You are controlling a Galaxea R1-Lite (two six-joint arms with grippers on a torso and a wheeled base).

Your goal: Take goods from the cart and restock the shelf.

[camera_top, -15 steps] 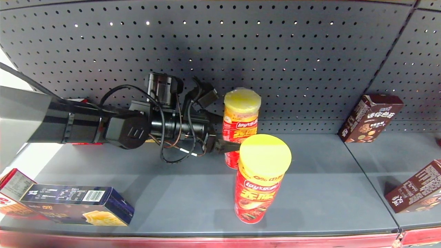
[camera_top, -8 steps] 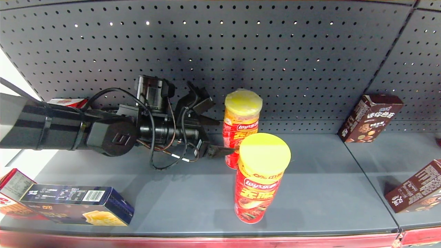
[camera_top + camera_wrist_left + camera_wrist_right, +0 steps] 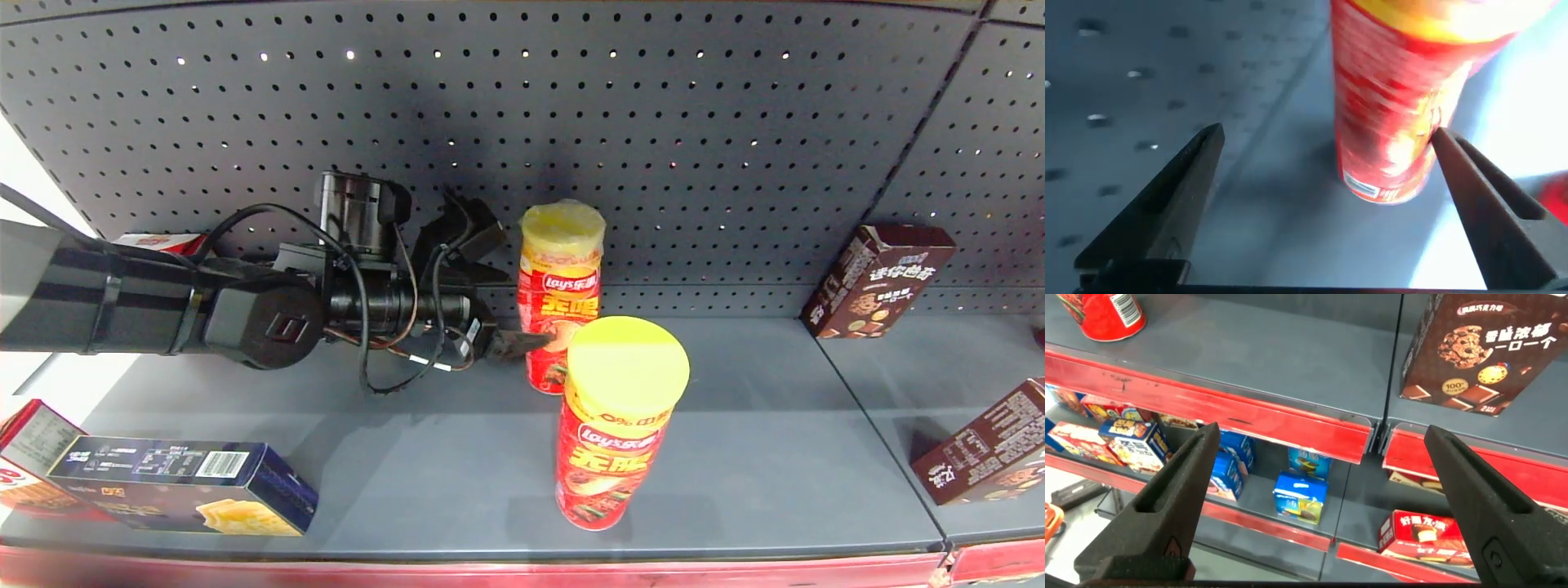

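Grey pegboard backs the shelf (image 3: 408,441), where the rear chip can (image 3: 562,294) stands near the board with a second chip can (image 3: 622,420) just in front of it, so both look placed, leaving retreat and more cart trips. Head view sets the left gripper (image 3: 514,314) just beside the rear chip can; the left wrist view shows its fingers spread wide around that can, and the right wrist view adds the right gripper (image 3: 1323,431), fingers apart and empty, lower than that can by the red shelf rail (image 3: 1290,425)
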